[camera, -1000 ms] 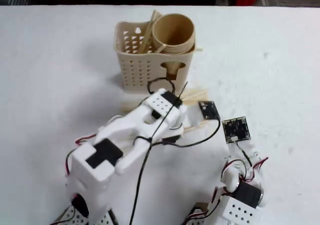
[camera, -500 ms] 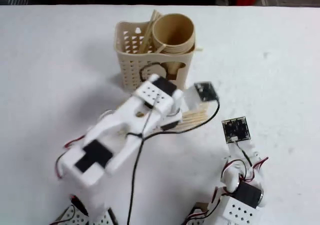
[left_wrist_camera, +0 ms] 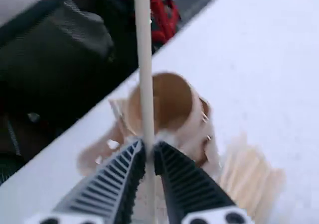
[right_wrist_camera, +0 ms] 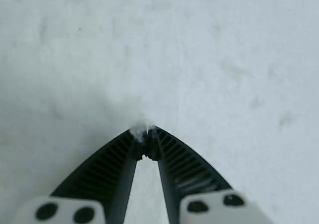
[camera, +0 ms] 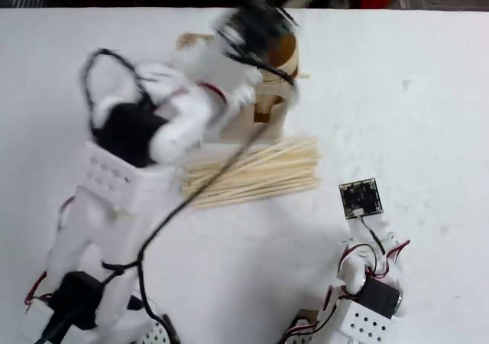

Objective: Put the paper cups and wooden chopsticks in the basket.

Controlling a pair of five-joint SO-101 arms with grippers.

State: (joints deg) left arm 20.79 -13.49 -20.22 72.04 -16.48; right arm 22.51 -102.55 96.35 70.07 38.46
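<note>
Left arm (camera: 145,130) swung up from chopstick pile (camera: 256,172) to over basket (camera: 263,108); pile lies on bench (camera: 412,92) just in front of basket. High view blurs the grip; left wrist view: left pincer (left_wrist_camera: 148,147) clenched on one pale, straight chopstick (left_wrist_camera: 143,59) above tan paper cup (left_wrist_camera: 169,102) in basket. Right pincer (right_wrist_camera: 145,133) closed, empty.

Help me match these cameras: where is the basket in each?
High view: basket top centre, partly behind the left arm.
Left wrist view: centre, beyond the left hand gripping a chopstick.
Right wrist view: table beyond the right hand.
Shared landmark: chopstick pile beside the basket.
</note>
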